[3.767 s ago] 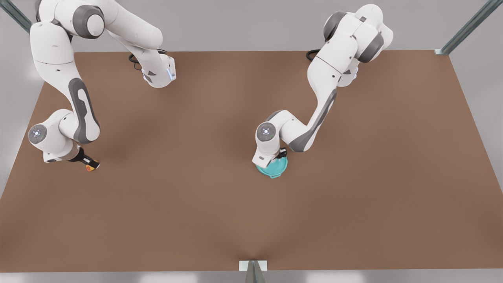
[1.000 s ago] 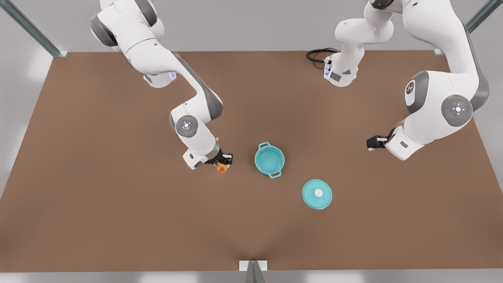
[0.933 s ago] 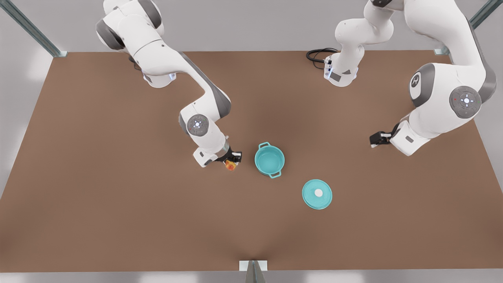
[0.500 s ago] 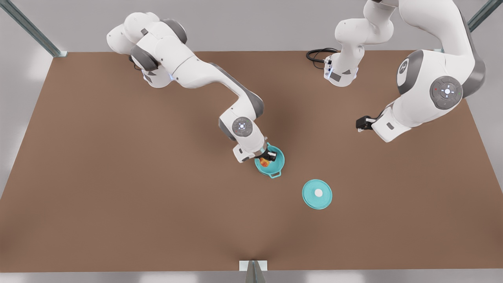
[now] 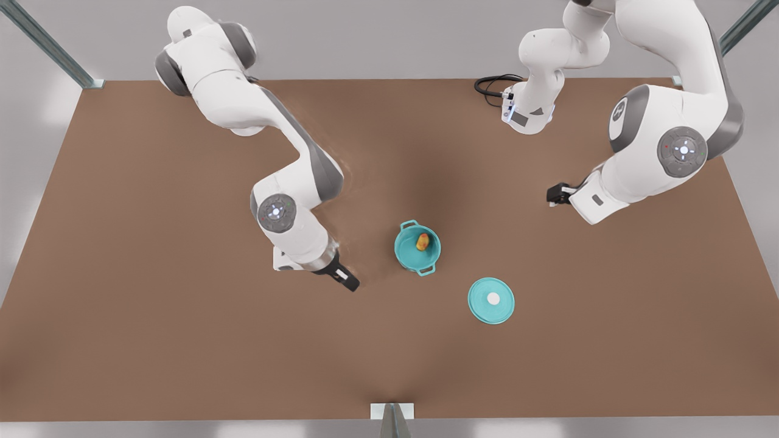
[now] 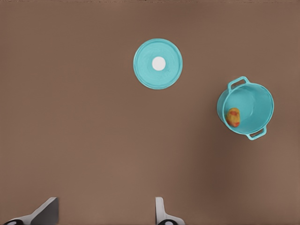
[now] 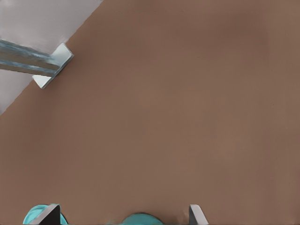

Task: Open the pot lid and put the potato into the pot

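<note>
The teal pot (image 5: 406,254) stands uncovered near the table's middle, with the yellow-orange potato (image 5: 422,241) lying inside it. The pot lid (image 5: 491,300), knob up, lies flat on the table to the front view's right of the pot. My right gripper (image 5: 348,282) hangs open and empty to the front view's left of the pot. My left gripper (image 5: 552,196) waits open, high at the front view's right. The left wrist view looks down on the lid (image 6: 158,63), pot (image 6: 253,101) and potato (image 6: 233,117) beyond the left gripper (image 6: 103,213). Between the right gripper's (image 7: 123,213) fingers shows the pot rim (image 7: 140,219).
A black cable (image 5: 493,82) coils at the far edge beside an arm base (image 5: 526,115). A metal bracket (image 5: 392,410) with a post sits at the front edge's middle, also seen from the right wrist as a bracket (image 7: 51,65). Brown table (image 5: 182,340) spreads around.
Half a second ago my right gripper held the potato over the pot. It has let go, the potato lies inside, and the gripper has drawn back to the front view's left.
</note>
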Robot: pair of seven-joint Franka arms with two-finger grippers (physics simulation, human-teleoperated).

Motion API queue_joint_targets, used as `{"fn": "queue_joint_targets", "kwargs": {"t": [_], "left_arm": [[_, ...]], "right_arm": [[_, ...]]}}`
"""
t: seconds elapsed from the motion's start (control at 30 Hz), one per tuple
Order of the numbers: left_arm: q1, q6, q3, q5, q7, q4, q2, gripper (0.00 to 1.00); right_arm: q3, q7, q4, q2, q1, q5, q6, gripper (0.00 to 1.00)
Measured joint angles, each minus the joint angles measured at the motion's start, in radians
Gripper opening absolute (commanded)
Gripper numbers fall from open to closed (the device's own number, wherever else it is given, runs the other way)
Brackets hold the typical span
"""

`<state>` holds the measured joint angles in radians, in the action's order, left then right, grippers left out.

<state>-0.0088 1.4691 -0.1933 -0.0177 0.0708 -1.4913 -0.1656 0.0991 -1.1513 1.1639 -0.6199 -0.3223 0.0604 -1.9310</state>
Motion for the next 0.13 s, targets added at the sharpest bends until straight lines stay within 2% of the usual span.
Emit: {"fn": "queue_joint_targets", "kwargs": {"t": [0.07,0.13], "left_arm": [[0.047,0.021,0.006,-0.030,-0.002,0.009,-0.017,1.00],[0.116,0.058,0.008,-0.050,-0.007,0.015,-0.032,1.00]], "right_arm": [[-0.004,0.079,0.001,0.050,0.230,-0.087,0.143,1.00],[-0.005,0.172,0.002,0.070,0.371,-0.141,0.242,1.00]]}}
